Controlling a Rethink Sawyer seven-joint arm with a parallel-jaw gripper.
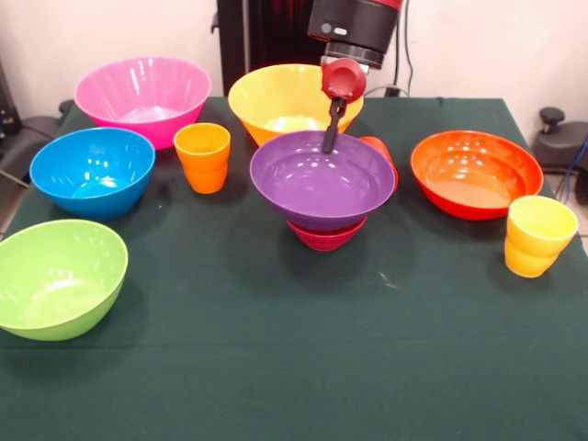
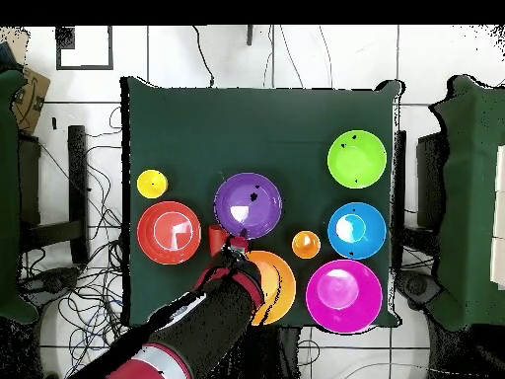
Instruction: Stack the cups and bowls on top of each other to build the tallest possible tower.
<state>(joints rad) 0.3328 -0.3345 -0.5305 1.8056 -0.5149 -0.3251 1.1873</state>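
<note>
The wide purple bowl (image 1: 322, 179) (image 2: 249, 204) rests on the small magenta-red bowl (image 1: 326, 236), a two-piece tower mid-table. My gripper (image 1: 330, 138) (image 2: 235, 244) hangs at the purple bowl's rim on the robot's side; I cannot see whether it grips the rim. The plain red-orange cup (image 1: 380, 149) (image 2: 216, 238) lies on its side right beside the bowl and gripper. The ribbed orange cup (image 1: 203, 156) (image 2: 306, 244) and the ribbed yellow cup (image 1: 537, 236) (image 2: 152, 184) stand alone.
The yellow bowl (image 1: 280, 96) (image 2: 281, 286) sits just behind the gripper, under the arm. Pink (image 1: 142, 92) (image 2: 343, 295), blue (image 1: 92, 172) (image 2: 356, 230), green (image 1: 57, 277) (image 2: 357, 158) and orange-red (image 1: 476, 172) (image 2: 169, 232) bowls stand singly around the green cloth.
</note>
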